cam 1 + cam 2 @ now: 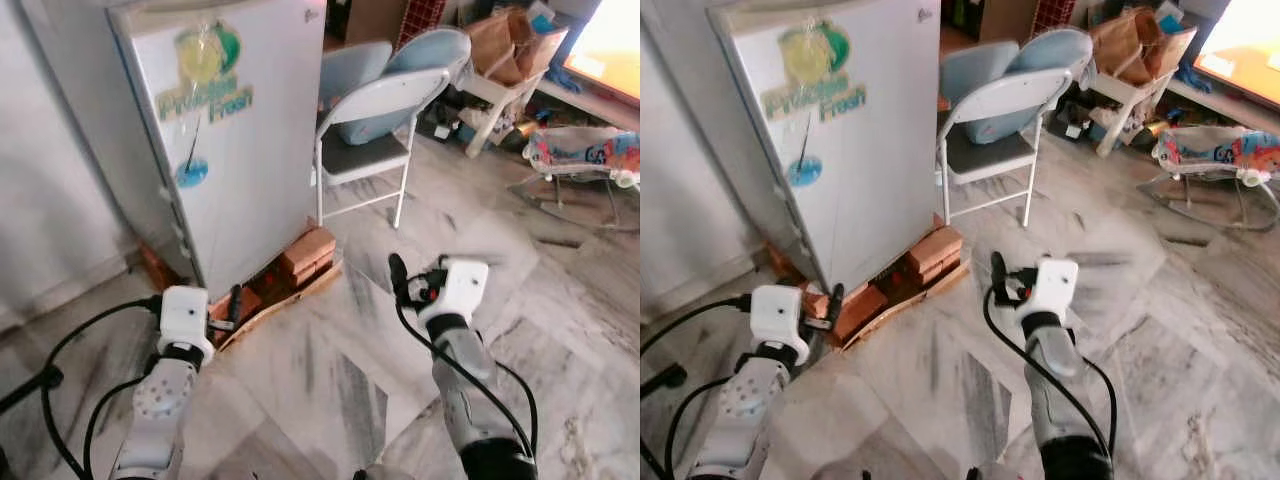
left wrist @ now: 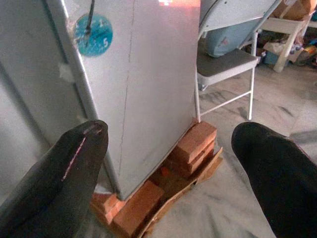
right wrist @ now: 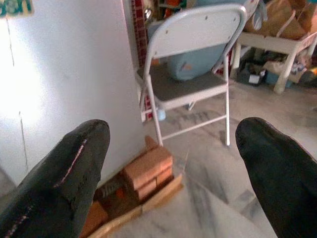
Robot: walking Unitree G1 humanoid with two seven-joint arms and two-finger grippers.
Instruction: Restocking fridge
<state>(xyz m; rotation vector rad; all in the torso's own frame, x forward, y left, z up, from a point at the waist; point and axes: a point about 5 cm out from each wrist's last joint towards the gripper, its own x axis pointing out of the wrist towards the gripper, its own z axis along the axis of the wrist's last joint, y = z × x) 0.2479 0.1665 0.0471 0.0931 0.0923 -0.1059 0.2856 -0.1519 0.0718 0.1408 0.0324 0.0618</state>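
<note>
Head views: a small white fridge [image 1: 235, 140] stands shut, raised on red bricks [image 1: 305, 252] and a strip of board, against a pale wall. Its door carries a green and yellow sticker whose lower word reads "Fresh"; the upper word is too blurred to read. Below it sits a round blue sticker [image 1: 192, 173]. A grey folding chair [image 1: 370, 125] stands just beside the fridge's far corner, with a cluttered white table [image 1: 495, 95] and a baby rocker [image 1: 585, 155] farther to the right. The marble floor [image 1: 330, 370] between the robot and the fridge lies open. The left gripper [image 1: 232, 305] hovers near the bricks at the fridge's front corner; the right gripper [image 1: 400, 275] hangs over bare floor.

Left wrist view: the two black fingers [image 2: 69, 168] stand wide apart, holding nothing, aimed at the fridge's lower corner edge and bricks. The blue sticker shows the figures "1" and "5".

Right wrist view: the fingers [image 3: 74, 163] are spread and empty, framing the fridge's side, brick stack and chair.
</note>
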